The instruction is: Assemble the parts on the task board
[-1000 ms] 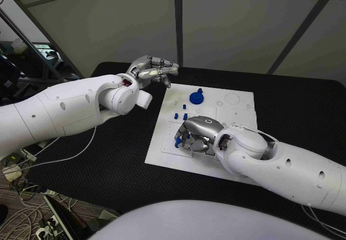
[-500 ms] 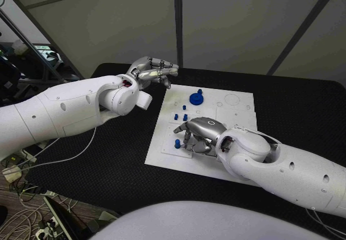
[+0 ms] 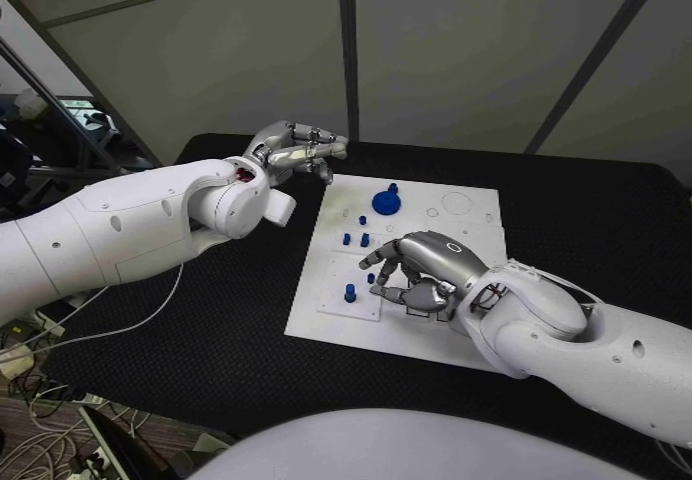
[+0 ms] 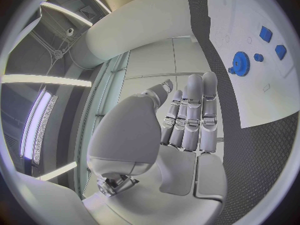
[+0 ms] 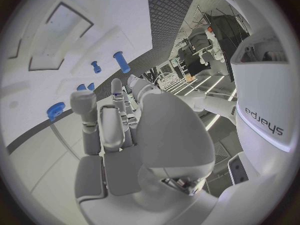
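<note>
Hovering over the middle of the white task board [image 3: 447, 335], the right robot hand [image 3: 421, 272] has its fingers curled downward and apart, with nothing visibly held between them; its fingertips sit just beside a small blue peg [image 3: 349, 292] that stands upright near the board's left edge. Two more short blue parts [image 3: 355, 239] stand close together farther up that side, and a blue gear [image 3: 388, 201] with a raised knob sits near the board's far edge, well apart from the right robot hand. In the left wrist view the gear [image 4: 240, 63] shows its toothed rim, with small blue pieces beside it on the board. The left robot hand [image 3: 299, 152] is raised beyond the board's far left corner, over the black surface [image 3: 173, 330], its fingers bent loosely inward and holding nothing, touching none of the parts.
</note>
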